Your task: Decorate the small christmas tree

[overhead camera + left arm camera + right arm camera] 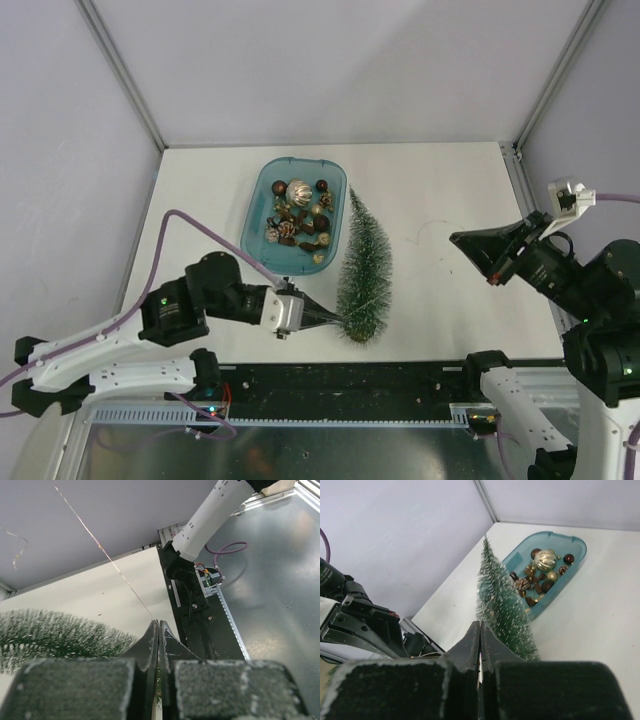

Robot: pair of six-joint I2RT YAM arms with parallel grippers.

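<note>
The work looks to be at its very start: the small christmas tree (364, 270) stands upright on the table with a thin golden garland held out by it, so I judge the step in hand to be putting the garland on it.

The left gripper (338, 321) has its fingers pressed together with no gap. Its tips sit right at the tree's lower bristles, close to the round base. Whether they touch or pinch any bristles is hard to tell from the wrist view; there the tree lies just left of the fingertips.

The right gripper (456, 239) is likewise clenched on the thin garland. It is raised and well apart from the tree, which lies ahead of its fingertips.

The next move probably calls for laying the held garland on the tree.

The tree is a slim cone of dark green bristles frosted whitish at the tips. Its point rises beside the teal tray (262, 190) — far from both sets of fingers — where the ornaments (298, 215) wait.
</note>
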